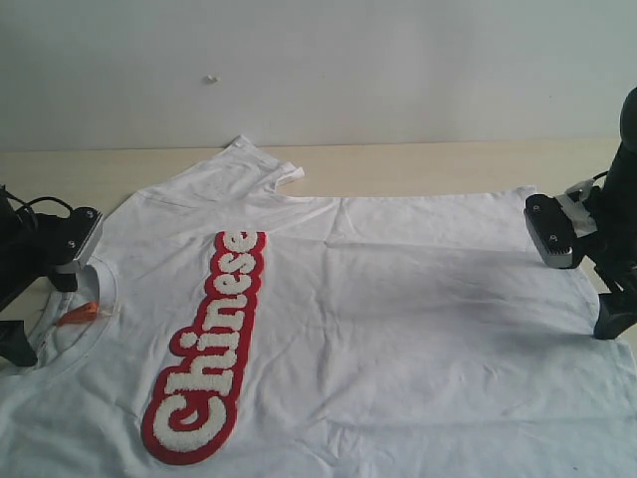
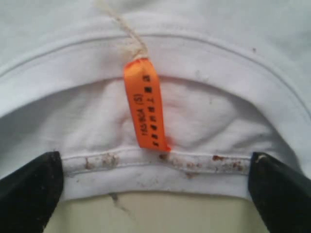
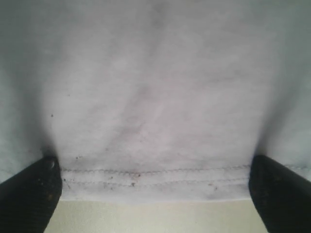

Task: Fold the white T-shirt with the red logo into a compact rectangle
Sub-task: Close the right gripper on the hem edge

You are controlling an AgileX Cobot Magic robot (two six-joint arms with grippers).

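The pale wooden table (image 1: 418, 164) carries everything, with a plain white wall (image 1: 318, 70) behind it. The white T-shirt (image 1: 398, 329) lies spread flat and chest-up across most of the table, turned sideways to the exterior view. Its collar is on my left and its bottom hem on my right. One short sleeve (image 1: 264, 164) points toward the wall. The cloth is lightly creased and no fold has been made.

The red logo (image 1: 207, 349) runs along the chest near the collar, its fluffy white letters reading "Chinese".

My left gripper (image 1: 55, 294) sits at the neck opening with its jaws spread as wide as they go, gripping nothing. The ribbed collar (image 2: 160, 165) lies between the two black fingertips (image 2: 29, 191), with bare table just beyond its edge. My right gripper (image 1: 582, 274) is equally wide open and empty. The double-stitched hem (image 3: 155, 177) spans the gap between its fingertips (image 3: 282, 191).

The orange neck tag (image 2: 146, 109) lies inside the collar, hung from a pale thread. Reddish-brown specks dot the collar seam.
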